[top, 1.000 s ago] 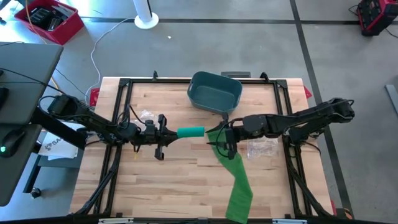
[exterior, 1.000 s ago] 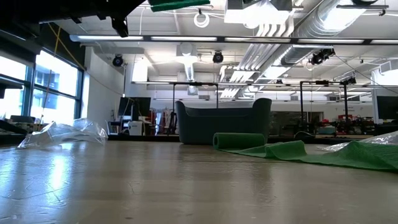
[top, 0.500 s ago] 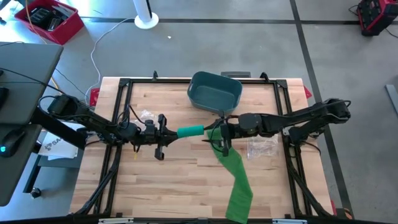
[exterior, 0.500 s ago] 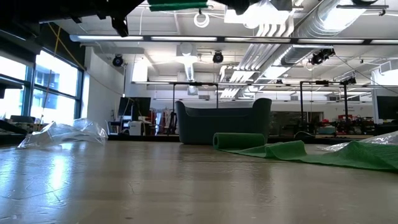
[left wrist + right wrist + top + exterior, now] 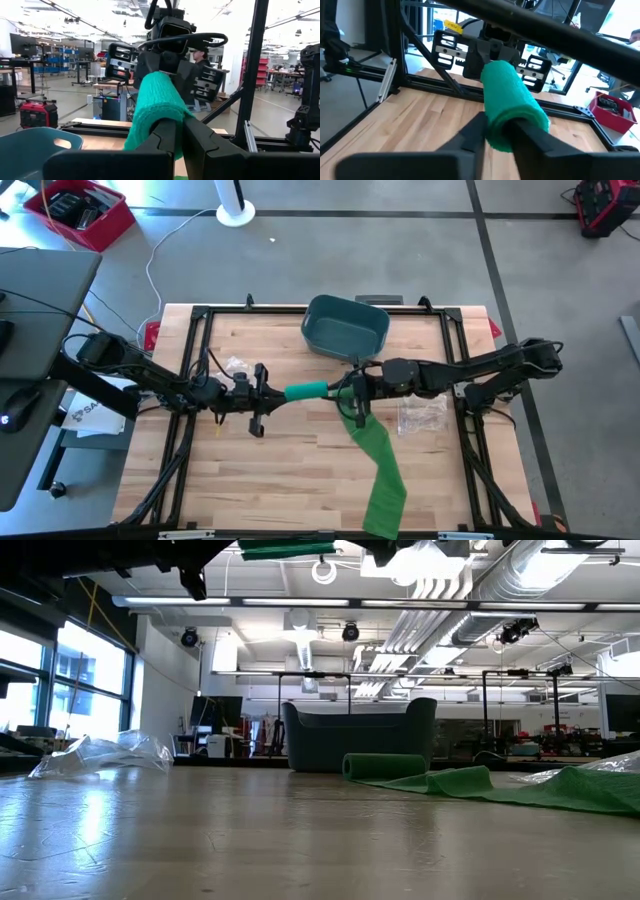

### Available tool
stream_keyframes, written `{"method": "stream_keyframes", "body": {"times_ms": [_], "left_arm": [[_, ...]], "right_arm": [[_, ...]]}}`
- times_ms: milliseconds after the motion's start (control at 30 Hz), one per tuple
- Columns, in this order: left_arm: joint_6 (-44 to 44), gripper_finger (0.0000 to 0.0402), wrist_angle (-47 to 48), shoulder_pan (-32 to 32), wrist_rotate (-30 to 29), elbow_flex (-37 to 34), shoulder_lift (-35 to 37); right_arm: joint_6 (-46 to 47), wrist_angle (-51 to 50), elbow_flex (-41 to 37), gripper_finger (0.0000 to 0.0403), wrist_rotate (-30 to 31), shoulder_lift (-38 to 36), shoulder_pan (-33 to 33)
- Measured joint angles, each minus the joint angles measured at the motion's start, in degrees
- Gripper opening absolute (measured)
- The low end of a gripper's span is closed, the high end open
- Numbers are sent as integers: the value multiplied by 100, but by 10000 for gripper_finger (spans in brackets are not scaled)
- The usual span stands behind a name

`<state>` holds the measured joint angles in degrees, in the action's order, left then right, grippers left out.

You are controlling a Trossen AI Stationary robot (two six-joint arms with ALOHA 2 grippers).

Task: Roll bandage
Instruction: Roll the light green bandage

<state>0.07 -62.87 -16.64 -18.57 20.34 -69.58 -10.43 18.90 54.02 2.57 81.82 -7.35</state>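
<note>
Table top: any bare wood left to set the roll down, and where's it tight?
Free: the near-left wood below the left gripper, bordered by the frame rail and the green bandage strip. Smaller patch near-right, between strip and right rail. Crowded: mid-table, where both grippers hold the separate teal roll, right gripper, with the teal bin behind and plastic wrappers either side.

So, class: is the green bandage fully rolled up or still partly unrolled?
Partly unrolled. The rolled part lies on the table, while a loose tail trails down over the near edge.
</note>
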Motion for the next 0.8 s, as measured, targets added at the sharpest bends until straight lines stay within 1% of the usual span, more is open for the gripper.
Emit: {"method": "stream_keyframes", "body": {"times_ms": [100,133,267,367,500,600,700,800], "left_arm": [[-90,12,0,-2,-60,0,0],[-100,15,5,-2,-95,0,0],[-37,37,144,0,-193,0,12],[-45,59,373,0,-323,0,45],[13,82,614,2,-476,0,48],[310,94,649,2,-617,0,26],[687,104,632,2,-675,120,-85],[1082,116,592,2,-654,501,-329]], "right_arm": [[-8,-5,0,19,-2,0,-1],[-9,-15,0,11,-2,0,-2],[10,-74,0,10,-2,-30,0],[-3,-239,-1,4,-25,-189,0],[-9,-426,-2,3,-308,-551,0],[-12,-480,-24,2,-672,-829,42],[-2,-395,-164,2,-1340,-1083,222],[188,-318,-307,1,-2054,-1244,475]]}}
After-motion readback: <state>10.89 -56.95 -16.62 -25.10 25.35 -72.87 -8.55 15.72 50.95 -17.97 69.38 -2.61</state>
